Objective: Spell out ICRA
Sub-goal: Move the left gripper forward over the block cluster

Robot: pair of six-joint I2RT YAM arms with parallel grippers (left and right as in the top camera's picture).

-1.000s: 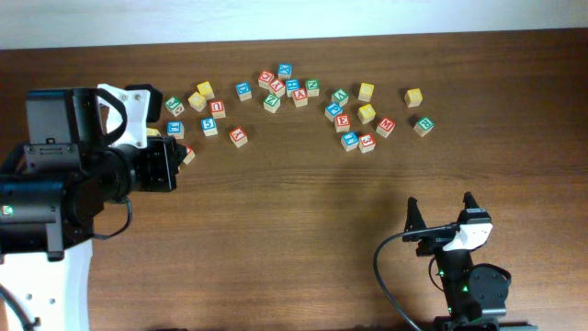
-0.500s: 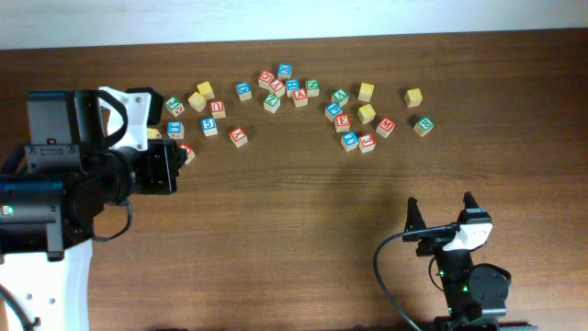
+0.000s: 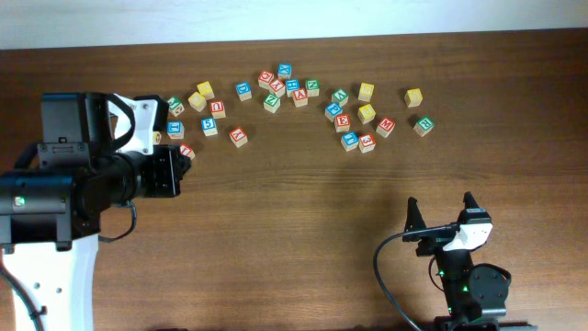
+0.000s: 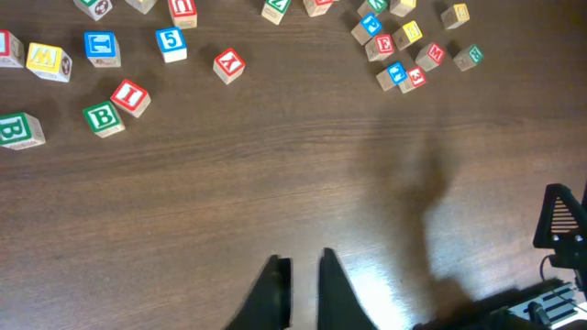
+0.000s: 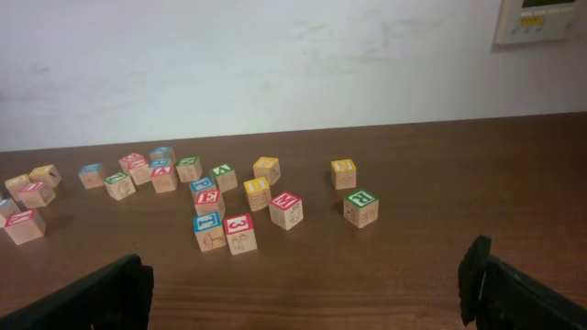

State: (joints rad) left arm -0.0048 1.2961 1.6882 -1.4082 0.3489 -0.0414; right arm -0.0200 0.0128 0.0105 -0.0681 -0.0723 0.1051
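Note:
The red I cube (image 4: 130,97) lies on the table next to a green B cube (image 4: 103,119). In the overhead view the I cube (image 3: 186,152) shows just past the tip of my left gripper (image 3: 185,163). In the wrist view my left gripper (image 4: 304,280) hangs above bare wood with its jaws shut and nothing between them. A green cube that looks like the R (image 5: 360,206) sits at the right end of the scatter, seen from above as the R (image 3: 424,125). I cannot read which cubes are the C and the A. My right gripper (image 5: 303,293) stands wide open and empty.
Several letter cubes lie in a loose band across the far half of the table (image 3: 303,211), in a left cluster (image 3: 207,110), a middle cluster (image 3: 285,87) and a right cluster (image 3: 363,119). A white wall (image 5: 275,64) rises behind the table.
My left arm has drawn back a little toward the front and right, off the red I cube. Its jaws have stayed shut. The right arm has not moved.

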